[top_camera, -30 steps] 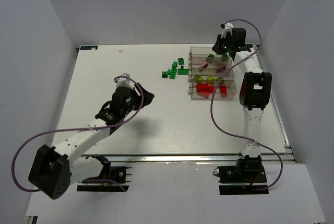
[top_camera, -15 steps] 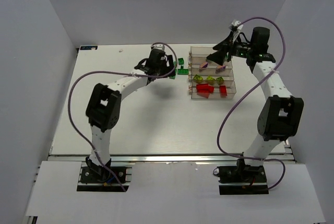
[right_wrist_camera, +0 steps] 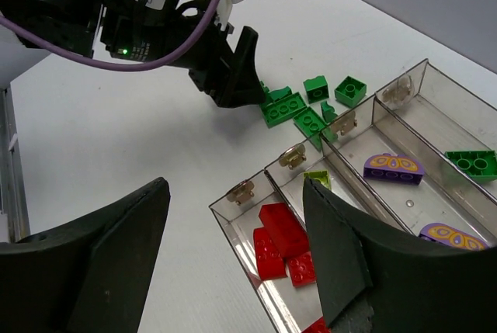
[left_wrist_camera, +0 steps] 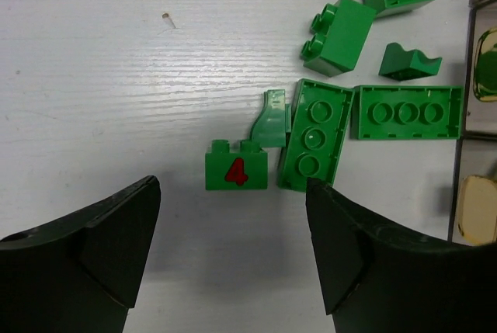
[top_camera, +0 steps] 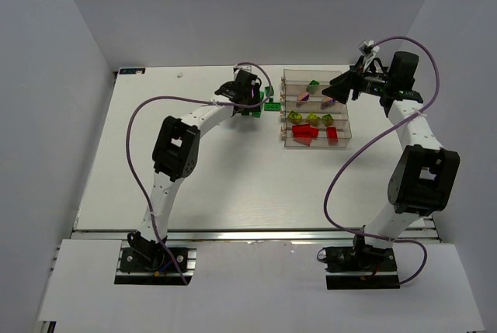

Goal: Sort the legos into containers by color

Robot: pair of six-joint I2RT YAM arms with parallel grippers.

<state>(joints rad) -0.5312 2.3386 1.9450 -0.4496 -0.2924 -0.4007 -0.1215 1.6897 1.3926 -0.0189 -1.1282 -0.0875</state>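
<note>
Now, step: picking green bricks [left_wrist_camera: 312, 143].
Left gripper [left_wrist_camera: 231, 209]: wide, empty.
Right gripper [right_wrist_camera: 234, 201]: wide, empty.
Next: lower onto numbered brick [left_wrist_camera: 236, 170].

White links [top_camera: 160, 193], black joints [top_camera: 177, 147], purple cables [right_wrist_camera: 116, 67], black wedge fingers [left_wrist_camera: 101, 248].

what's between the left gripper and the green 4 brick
Nothing visible: the green brick marked 4 lies directly ahead of the open left gripper. A pale green curved piece and a three-stud green plate crowd one side.
</note>
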